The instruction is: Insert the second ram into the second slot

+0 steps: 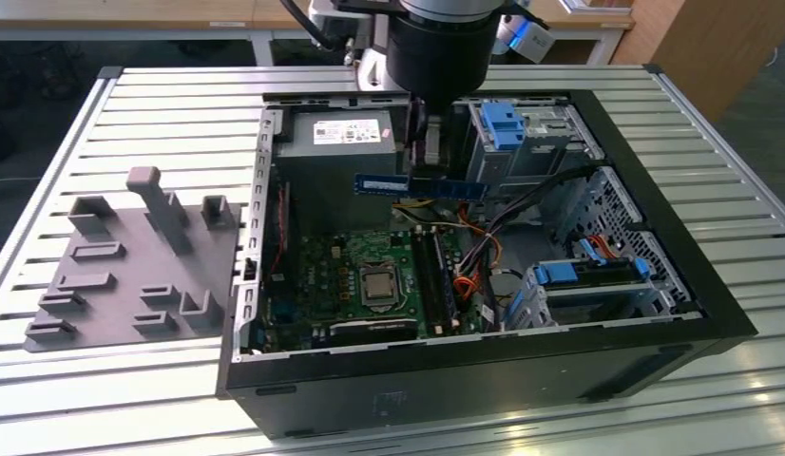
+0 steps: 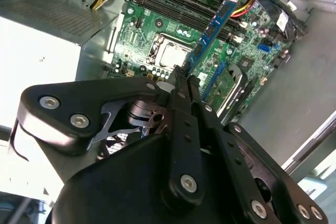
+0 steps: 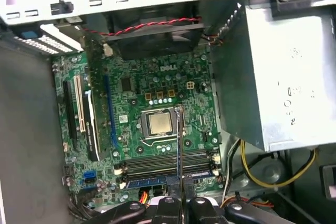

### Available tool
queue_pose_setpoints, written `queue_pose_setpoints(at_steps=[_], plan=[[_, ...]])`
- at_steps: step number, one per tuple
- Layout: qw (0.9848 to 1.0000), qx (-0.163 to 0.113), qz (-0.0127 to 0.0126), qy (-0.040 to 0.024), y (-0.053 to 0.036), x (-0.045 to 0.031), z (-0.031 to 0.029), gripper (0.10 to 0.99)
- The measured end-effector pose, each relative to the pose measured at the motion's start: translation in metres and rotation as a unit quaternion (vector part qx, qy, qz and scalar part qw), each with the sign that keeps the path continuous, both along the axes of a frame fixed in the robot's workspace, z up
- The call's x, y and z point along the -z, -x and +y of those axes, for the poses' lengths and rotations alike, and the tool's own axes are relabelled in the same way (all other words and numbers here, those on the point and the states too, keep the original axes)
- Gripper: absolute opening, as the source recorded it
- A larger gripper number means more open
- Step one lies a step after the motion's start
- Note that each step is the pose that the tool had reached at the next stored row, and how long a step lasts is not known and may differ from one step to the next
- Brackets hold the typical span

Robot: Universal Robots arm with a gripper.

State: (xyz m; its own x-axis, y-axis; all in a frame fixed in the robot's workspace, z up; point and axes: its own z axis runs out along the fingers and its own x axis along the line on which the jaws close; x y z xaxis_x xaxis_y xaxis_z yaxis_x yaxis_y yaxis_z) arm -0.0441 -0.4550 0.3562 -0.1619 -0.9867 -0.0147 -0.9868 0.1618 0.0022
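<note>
Exterior view: thin blue ram stick [image 1: 382,182]

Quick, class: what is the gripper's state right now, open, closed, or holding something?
The gripper: closed on the second ram, held over the motherboard.
</note>
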Motion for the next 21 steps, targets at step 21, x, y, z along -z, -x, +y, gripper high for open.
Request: queue_pose_setpoints(at_steps=[21], plan=[[0.9928, 0.12, 0.0, 0.0, 0.0, 0.0003, 0.0, 0.137]])
